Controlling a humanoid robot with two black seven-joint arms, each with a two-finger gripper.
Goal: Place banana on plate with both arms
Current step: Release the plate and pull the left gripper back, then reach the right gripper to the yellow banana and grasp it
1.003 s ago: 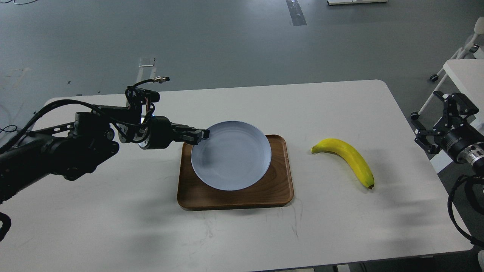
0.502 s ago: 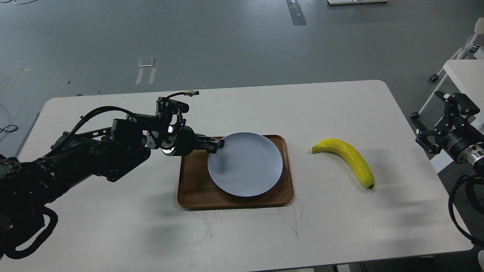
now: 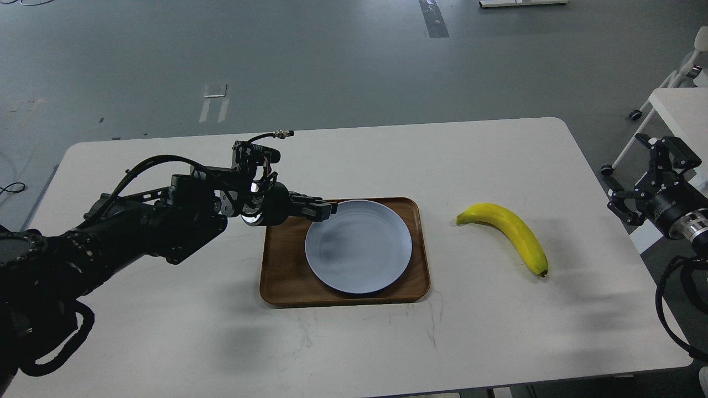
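My left gripper (image 3: 326,209) pinches the plate (image 3: 359,254) rim at frame centre, fingers clamped, plate on the tray (image 3: 282,276). The banana (image 3: 511,232) lies centre-right on the counter (image 3: 470,331); my right gripper (image 3: 650,171) hangs spread at the right edge.

Surface: a white rectangular table (image 3: 166,309) with rounded corners, its top faintly scuffed near the front middle.
Floor: grey, beyond the far edge of the table.
Tray: a rectangular brown wood-grain tray (image 3: 282,276) lies flat on the table, near its middle.
Banana: a curved bright yellow banana (image 3: 511,232) with a small dark tip lies directly on the table, right of the tray and apart from it, dark tip toward the front.
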